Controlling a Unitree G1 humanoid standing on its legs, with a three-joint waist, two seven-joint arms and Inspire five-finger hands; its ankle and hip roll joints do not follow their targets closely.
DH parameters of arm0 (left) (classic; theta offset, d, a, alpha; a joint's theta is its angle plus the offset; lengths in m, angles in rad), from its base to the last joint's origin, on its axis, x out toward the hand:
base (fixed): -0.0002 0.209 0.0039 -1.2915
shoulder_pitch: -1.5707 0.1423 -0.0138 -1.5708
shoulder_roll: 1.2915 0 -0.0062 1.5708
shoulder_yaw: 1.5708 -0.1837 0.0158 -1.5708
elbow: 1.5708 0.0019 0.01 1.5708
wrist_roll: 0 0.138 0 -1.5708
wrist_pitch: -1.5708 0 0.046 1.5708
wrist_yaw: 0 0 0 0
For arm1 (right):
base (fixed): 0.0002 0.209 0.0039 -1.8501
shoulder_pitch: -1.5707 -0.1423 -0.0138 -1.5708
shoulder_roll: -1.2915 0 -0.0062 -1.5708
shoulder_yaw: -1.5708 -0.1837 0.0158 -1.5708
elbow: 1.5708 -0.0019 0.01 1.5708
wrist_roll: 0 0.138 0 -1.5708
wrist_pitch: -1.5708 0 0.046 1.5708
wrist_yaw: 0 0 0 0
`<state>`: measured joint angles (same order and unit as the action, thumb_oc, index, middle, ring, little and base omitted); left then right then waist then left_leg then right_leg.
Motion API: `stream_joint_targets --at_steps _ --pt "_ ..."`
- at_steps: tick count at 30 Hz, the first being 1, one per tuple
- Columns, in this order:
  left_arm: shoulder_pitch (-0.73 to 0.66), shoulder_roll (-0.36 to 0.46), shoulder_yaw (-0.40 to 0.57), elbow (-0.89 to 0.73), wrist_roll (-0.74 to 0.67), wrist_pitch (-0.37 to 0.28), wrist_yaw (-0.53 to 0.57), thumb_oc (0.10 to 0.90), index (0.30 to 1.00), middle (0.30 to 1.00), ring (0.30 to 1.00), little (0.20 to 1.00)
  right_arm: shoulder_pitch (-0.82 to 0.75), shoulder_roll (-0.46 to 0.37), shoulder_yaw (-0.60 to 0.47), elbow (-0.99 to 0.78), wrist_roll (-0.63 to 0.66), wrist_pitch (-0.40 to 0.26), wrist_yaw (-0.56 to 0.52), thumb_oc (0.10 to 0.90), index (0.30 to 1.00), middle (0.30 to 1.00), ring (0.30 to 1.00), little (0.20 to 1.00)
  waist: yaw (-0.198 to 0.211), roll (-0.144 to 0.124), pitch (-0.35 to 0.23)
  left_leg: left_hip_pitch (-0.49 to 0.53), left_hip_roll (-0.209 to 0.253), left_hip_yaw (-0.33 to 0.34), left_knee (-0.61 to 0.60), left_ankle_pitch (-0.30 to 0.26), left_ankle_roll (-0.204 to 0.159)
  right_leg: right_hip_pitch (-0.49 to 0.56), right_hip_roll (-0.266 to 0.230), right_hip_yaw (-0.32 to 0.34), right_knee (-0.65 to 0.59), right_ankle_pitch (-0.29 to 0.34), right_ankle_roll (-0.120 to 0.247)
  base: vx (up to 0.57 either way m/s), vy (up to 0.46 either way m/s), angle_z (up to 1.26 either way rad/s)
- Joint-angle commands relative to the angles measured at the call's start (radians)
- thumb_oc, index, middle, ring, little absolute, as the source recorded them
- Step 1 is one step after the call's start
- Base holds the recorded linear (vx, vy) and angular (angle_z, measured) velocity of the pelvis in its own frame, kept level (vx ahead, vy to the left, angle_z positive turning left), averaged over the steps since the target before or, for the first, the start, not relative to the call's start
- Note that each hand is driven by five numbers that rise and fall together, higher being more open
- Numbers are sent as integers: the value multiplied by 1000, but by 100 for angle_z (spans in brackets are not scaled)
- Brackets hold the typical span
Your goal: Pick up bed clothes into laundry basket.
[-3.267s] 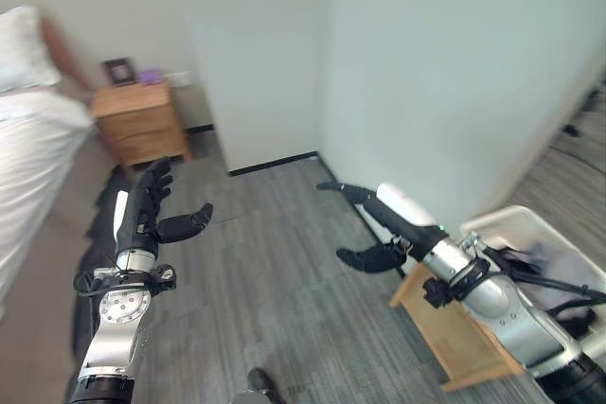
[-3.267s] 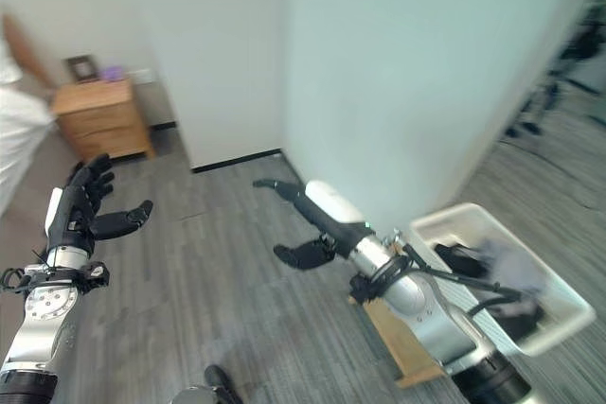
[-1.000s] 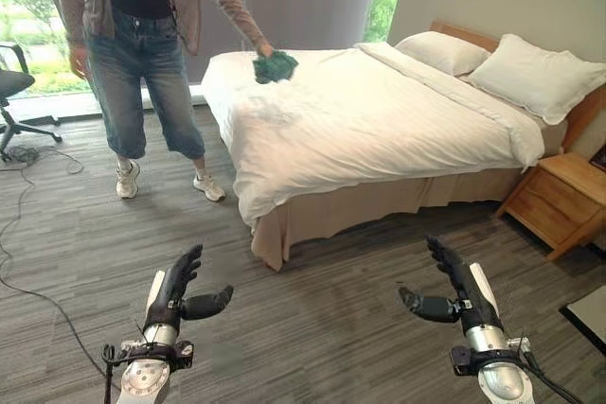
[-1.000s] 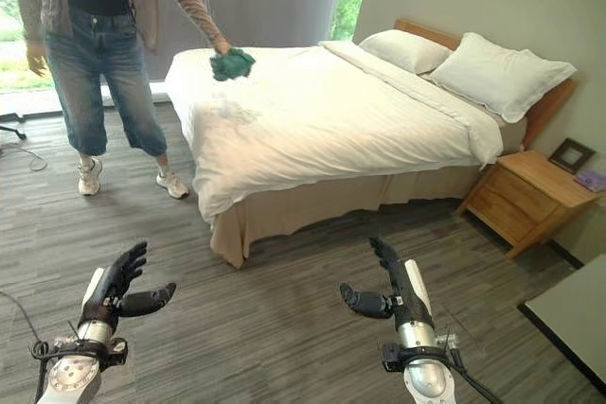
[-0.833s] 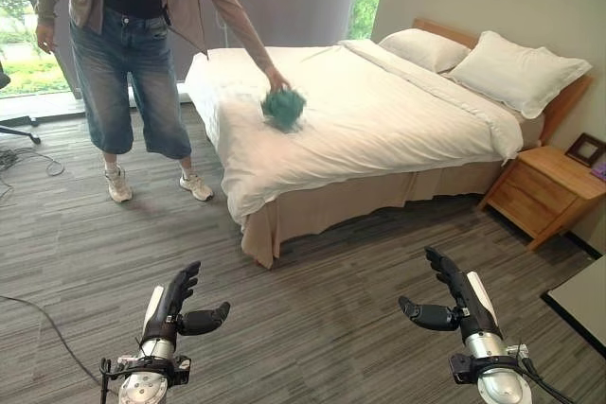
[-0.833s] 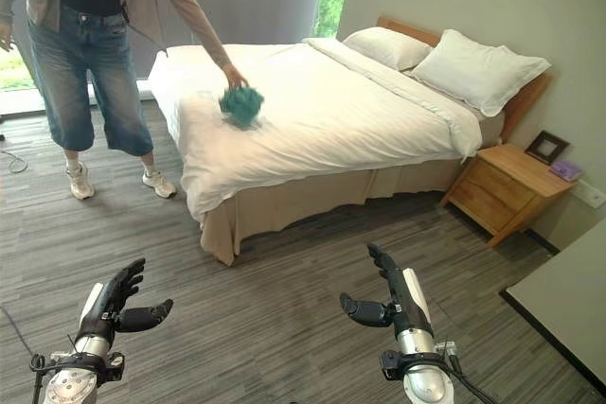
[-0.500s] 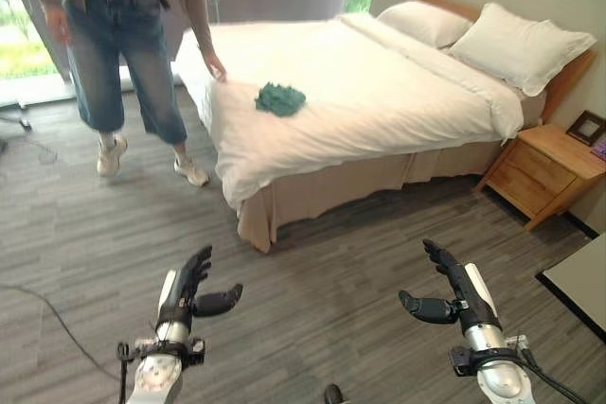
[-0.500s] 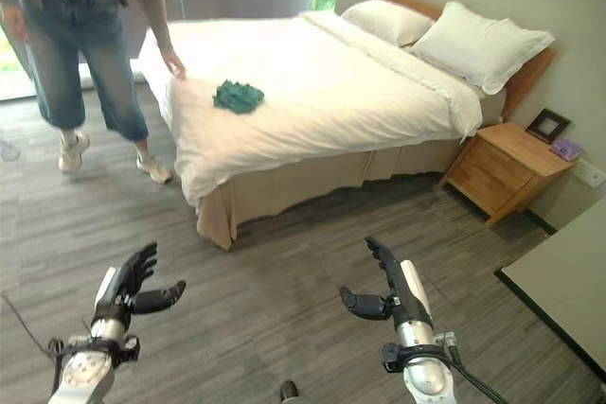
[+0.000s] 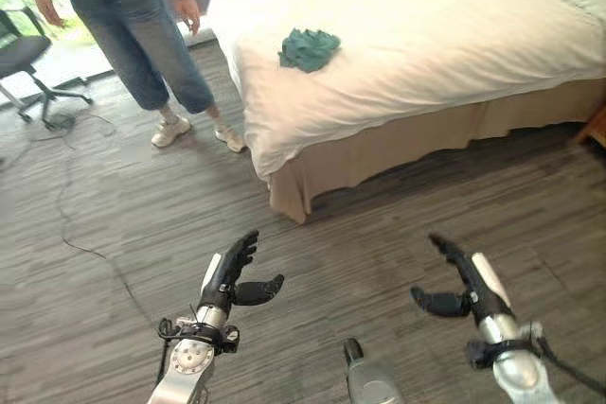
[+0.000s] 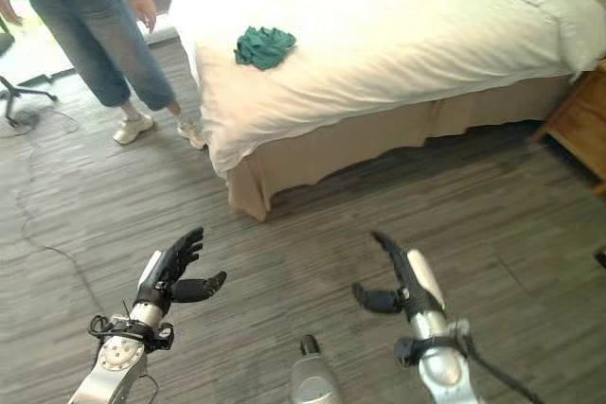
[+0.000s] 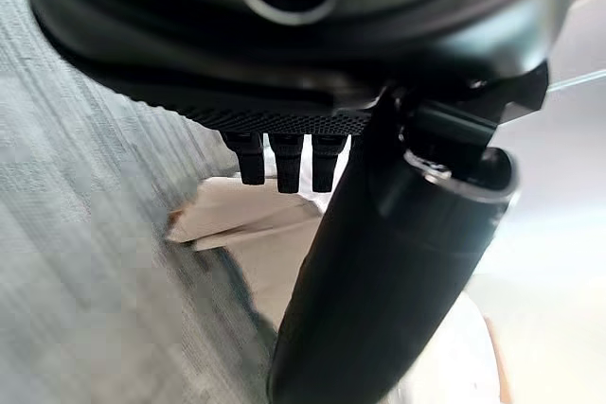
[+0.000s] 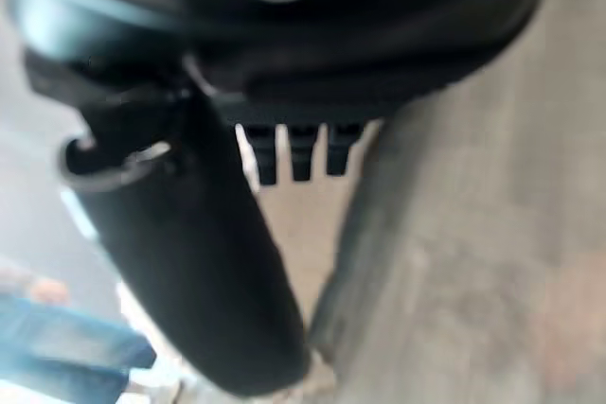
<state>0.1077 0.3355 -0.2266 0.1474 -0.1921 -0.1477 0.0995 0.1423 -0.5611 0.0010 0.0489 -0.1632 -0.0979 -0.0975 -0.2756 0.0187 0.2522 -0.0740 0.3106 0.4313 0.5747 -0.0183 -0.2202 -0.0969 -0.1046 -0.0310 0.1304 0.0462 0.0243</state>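
Office chair (image 9: 21,52): far left, on the grey plank floor (image 9: 85,205). Person (image 9: 133,26): jeans and pale trainers, standing just beside the bed's corner. Left hand (image 9: 235,272): raised over the floor, fingers straight and spread, thumb out, holding nothing. Green garment (image 9: 309,48): crumpled on top of the bed (image 9: 426,35), near its corner, well apart from both hands. Bed: white cover, tan skirt. Right hand (image 9: 461,283): likewise over the floor, fingers extended, thumb out, empty. Wooden nightstand (image 10: 579,125): far right, beside the bed.
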Motion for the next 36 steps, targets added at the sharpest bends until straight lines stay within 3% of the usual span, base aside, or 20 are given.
stream_joint_targets --at_steps 1,3,5,6,7,8,9,10,11,13,16,19,22,24,25,26,28,29,33,36 --pt "-94 8 29 -151 -9 -117 -9 800 900 900 900 900 -76 -47 -1 -159 -40 -82 -77 800 900 900 900 900 -5 -28 -23 124 -39 74 41 19 35 118 26 48 -218 -95 -4 341 -62 -11" --pt "-83 -4 28 -161 -9 -119 -12 800 900 900 900 900 -79 -48 5 -161 -54 -81 -70 800 900 900 900 900 3 -35 -32 88 -112 104 -120 4 76 141 8 61 -218 -93 11 342 10 -2" --pt "-65 -12 33 -167 -2 -120 -15 800 900 900 900 900 -76 -46 12 -153 -63 -80 -62 800 900 900 900 900 15 -19 -42 71 -139 106 -342 -21 79 196 -4 52 -218 -136 34 465 122 -16" --pt "-51 -15 41 -166 3 -120 -13 800 900 900 900 900 -66 -47 13 -153 -65 -80 -57 800 900 900 900 900 16 -13 -45 78 -150 116 -477 38 74 217 -10 41 -218 -149 44 258 89 -13" --pt "-50 -15 41 -167 3 -120 -13 800 900 900 900 900 -66 -47 13 -153 -65 -81 -57 800 900 900 900 900 15 -15 -44 82 -153 115 -481 39 74 220 -13 40 -218 -151 45 425 63 -12" --pt "-29 -20 57 -162 7 -116 -10 800 900 900 900 900 -59 -51 15 -152 -63 -79 -55 800 900 900 900 900 34 -15 -47 49 -127 104 -611 103 67 266 -26 24 -218 -171 51 346 4 -9" --pt "-17 -22 64 -160 7 -115 -7 800 900 900 900 900 -56 -52 18 -155 -62 -79 -52 800 900 900 900 900 45 -18 -46 24 -104 99 -655 137 71 280 -27 17 -218 -165 48 344 1 1" --pt "-16 -21 64 -161 7 -115 -7 800 900 900 900 900 -55 -52 18 -155 -62 -79 -52 800 900 900 900 900 42 -19 -46 23 -106 96 -656 137 72 281 -28 13 -218 -166 49 357 -3 -5" --pt "9 -26 79 -152 3 -112 0 800 900 900 900 900 -44 -57 24 -168 -64 -80 -40 800 900 900 900 900 59 -31 -52 -33 -69 63 -662 149 57 313 -43 17 -218 -178 55 432 33 -6" --pt "38 -21 102 -152 -3 -108 -1 800 900 900 900 900 -44 -72 36 -177 -68 -80 -24 800 900 900 900 900 79 -35 -60 -52 -46 40 -662 178 33 348 -52 45 -218 -200 62 488 49 -28" --pt "58 -7 122 -148 -3 -108 -4 800 900 900 900 900 -62 -80 53 -165 -71 -76 -12 800 900 900 900 900 97 -26 -77 -50 -28 21 -662 197 22 372 -64 81 -218 -226 76 561 121 -79" --pt "52 17 135 -127 8 -102 7 800 900 900 900 900 -106 -74 76 -143 -83 -74 -14 800 900 900 900 900 116 -35 -111 -43 -45 -28 -662 221 25 391 -93 108 -218 -231 102 621 124 -83" --pt "29 47 141 -101 31 -92 15 800 900 900 900 900 -136 -51 95 -102 -106 -66 -23 800 900 900 900 900 140 -72 -139 -2 -93 -10 -662 189 73 383 -143 111 -130 -165 144 604 141 -48" --pt "4 71 141 -89 42 -84 25 800 900 900 900 900 -178 -47 115 -82 -124 -52 -31 800 900 900 900 900 142 -92 -137 45 -140 12 -662 141 115 306 -174 132 39 -1 183 450 192 -6" --pt "-5 84 137 -89 41 -85 31 800 900 900 900 900 -209 -45 134 -82 -129 -49 -34 800 900 900 900 900 141 -99 -133 72 -163 9 -662 103 123 268 -190 135 116 35 187 350 182 3" --pt "-17 91 143 -77 43 -85 34 800 900 900 900 900 -237 -34 147 -73 -131 -50 -42 800 900 900 900 900 149 -98 -124 78 -158 40 -662 106 138 225 -189 139 157 75 185 358 140 -12" --pt "-34 100 142 -65 41 -80 32 800 900 900 900 900 -266 -24 161 -77 -136 -52 -43 800 900 900 900 900 159 -100 -120 119 -174 44 -662 53 143 175 -217 74 202 90 176 328 96 -17" --pt "-42 96 141 -56 39 -80 31 800 900 900 900 900 -270 -26 161 -80 -139 -54 -43 800 900 900 900 900 154 -92 -115 125 -170 63 -662 59 151 147 -197 41 179 80 164 307 85 -3" --pt "-39 85 127 -49 31 -73 12 800 900 900 900 900 -275 -38 155 -102 -138 -53 -44 800 900 900 900 900 116 -70 -88 178 -180 54 -662 5 151 49 -81 -41 52 -89 129 321 33 0" --pt "-49 75 114 -42 27 -64 -2 800 900 900 900 900 -264 -35 142 -103 -124 -52 -58 800 900 900 900 900 83 -77 -71 231 -206 24 -662 -57 147 -4 -12 -49 -104 -76 124 347 -69 26"
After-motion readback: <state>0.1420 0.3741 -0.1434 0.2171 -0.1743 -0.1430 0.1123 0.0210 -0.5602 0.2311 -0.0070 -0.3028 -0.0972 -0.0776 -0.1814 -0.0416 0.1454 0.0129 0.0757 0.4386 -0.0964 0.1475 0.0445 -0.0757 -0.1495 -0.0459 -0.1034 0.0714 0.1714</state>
